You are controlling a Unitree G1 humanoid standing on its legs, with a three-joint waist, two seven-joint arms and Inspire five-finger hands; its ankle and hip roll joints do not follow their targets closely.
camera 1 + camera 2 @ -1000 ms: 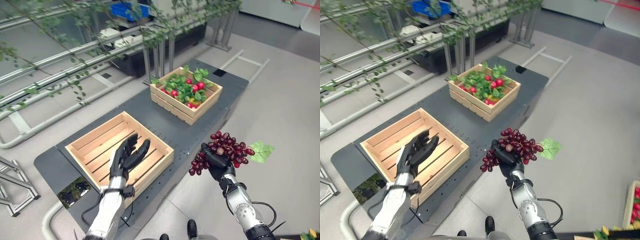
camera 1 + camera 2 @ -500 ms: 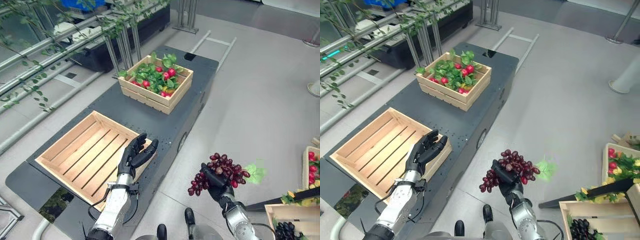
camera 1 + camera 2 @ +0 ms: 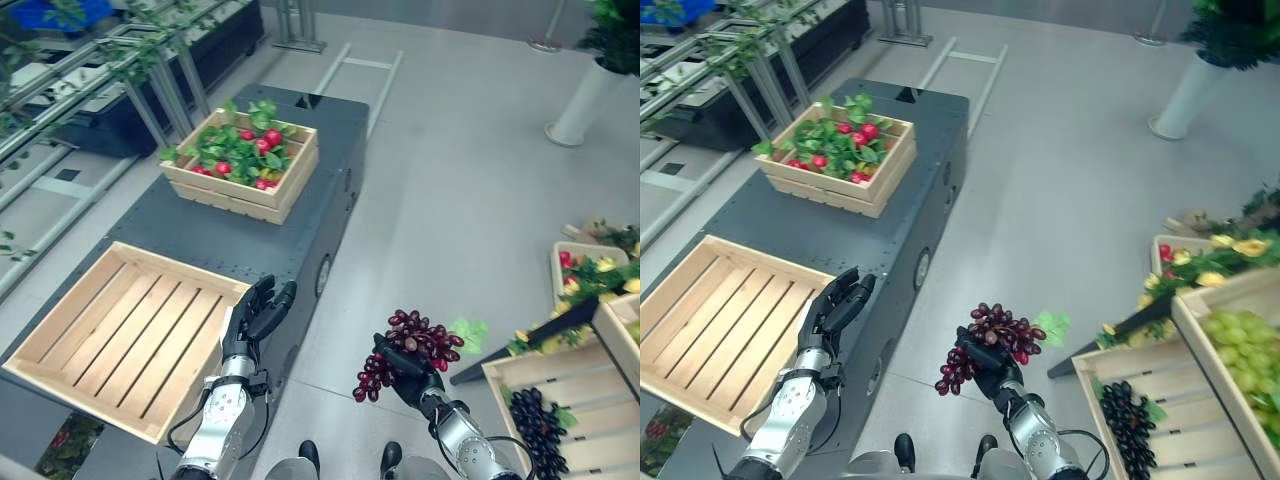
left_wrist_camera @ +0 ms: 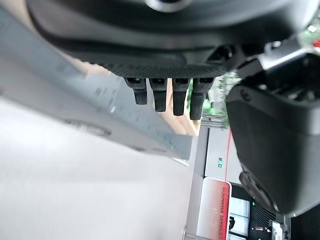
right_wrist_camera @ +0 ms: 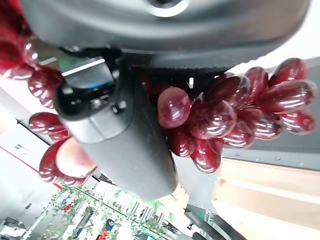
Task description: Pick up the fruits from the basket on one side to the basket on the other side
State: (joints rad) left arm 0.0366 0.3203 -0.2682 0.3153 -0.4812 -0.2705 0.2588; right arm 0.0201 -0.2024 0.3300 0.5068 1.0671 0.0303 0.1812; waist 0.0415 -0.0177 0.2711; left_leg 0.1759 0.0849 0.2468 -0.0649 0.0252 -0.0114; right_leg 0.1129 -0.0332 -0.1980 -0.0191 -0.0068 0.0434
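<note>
One bunch of red grapes (image 3: 412,350) sits clamped in the right hand (image 3: 412,366), carried over the floor between the dark platform (image 3: 300,215) and the crates on the robot's right. Left hand (image 3: 254,318) hangs with fingers loose, holding nothing, beside the empty wooden crate (image 3: 110,335). Transport step, I'd say; next comes a lowering over the receiving crate.

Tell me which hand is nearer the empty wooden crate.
Left. The left hand hovers open at the empty wooden crate's right side; the right hand holds the red grape bunch over the floor, well off to the side.
</note>
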